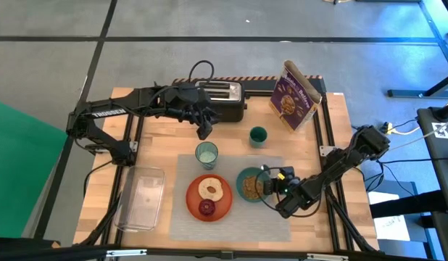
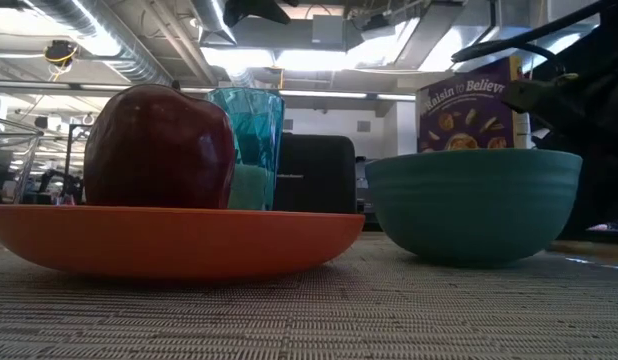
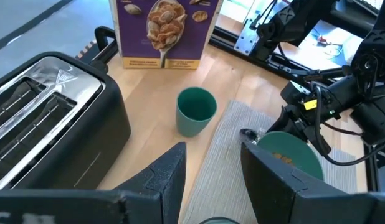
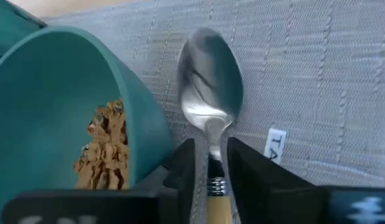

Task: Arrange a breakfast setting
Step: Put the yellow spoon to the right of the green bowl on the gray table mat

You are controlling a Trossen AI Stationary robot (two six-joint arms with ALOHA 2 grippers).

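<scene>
- The spoon is laid on the placemat just beside the teal bowl; its neck is flanked by the right fingers, slightly apart.
- The left fingers, seen apart and empty, are held above the tumbler, behind the orange plate.

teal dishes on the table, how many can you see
2. The teal bowl, holding cereal, sits on the placemat right of the orange plate. A small teal cup stands on bare wood between the toaster and cereal box.
</scene>
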